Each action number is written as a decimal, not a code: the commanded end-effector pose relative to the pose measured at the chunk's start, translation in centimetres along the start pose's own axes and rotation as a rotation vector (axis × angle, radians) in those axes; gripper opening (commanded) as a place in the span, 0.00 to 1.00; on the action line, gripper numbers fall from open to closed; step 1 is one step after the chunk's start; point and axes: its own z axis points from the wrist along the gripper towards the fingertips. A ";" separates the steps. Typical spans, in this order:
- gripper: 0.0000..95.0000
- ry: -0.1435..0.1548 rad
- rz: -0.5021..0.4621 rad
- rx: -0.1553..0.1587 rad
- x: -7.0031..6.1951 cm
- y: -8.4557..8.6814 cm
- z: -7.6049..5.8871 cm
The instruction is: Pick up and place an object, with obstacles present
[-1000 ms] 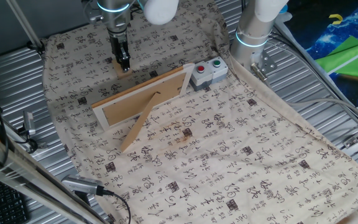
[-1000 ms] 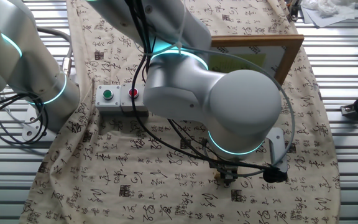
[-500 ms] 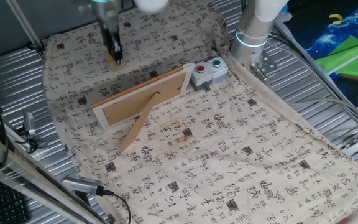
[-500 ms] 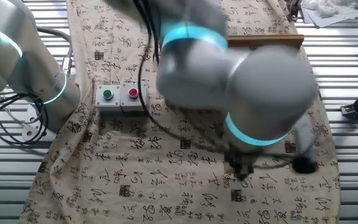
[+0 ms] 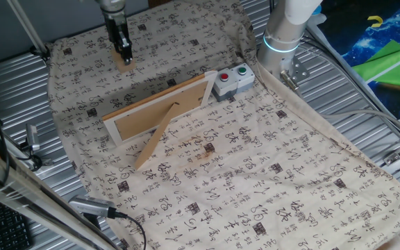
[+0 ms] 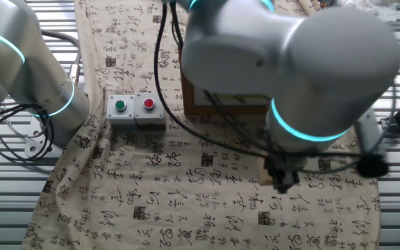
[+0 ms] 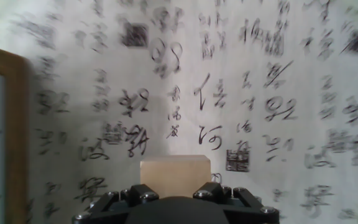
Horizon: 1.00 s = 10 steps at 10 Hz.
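Note:
The small tan wooden block [image 5: 125, 64] sits between my gripper's [image 5: 123, 54] fingers at the far left of the cloth, behind the picture frame. In the hand view the block [image 7: 175, 173] fills the gap between the jaws, well above the printed cloth. My gripper is shut on it. The light-wood picture frame [image 5: 160, 107] stands on its slanted prop leg [image 5: 154, 142] in the middle of the cloth. Its edge shows at the left of the hand view [image 7: 5, 130]. In the other fixed view the arm hides most of the frame [image 6: 217, 105], and the gripper [image 6: 282, 183] hangs well above the cloth.
A grey button box [image 5: 232, 80] with a red and a green button stands at the frame's right end; it also shows in the other fixed view [image 6: 136, 110]. The robot base [image 5: 282, 42] rises behind it. Ribbed metal table surrounds the cloth [image 5: 255, 173].
My gripper has moved up, carrying the block with it. The frame and button box have not moved.

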 end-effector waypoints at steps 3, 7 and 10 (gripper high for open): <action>0.00 0.005 -0.051 -0.003 -1.8 2.9 -6.6; 0.00 0.014 -0.061 -0.004 -3.1 7.6 -12.6; 0.00 0.017 -0.052 0.004 -3.5 14.3 -15.0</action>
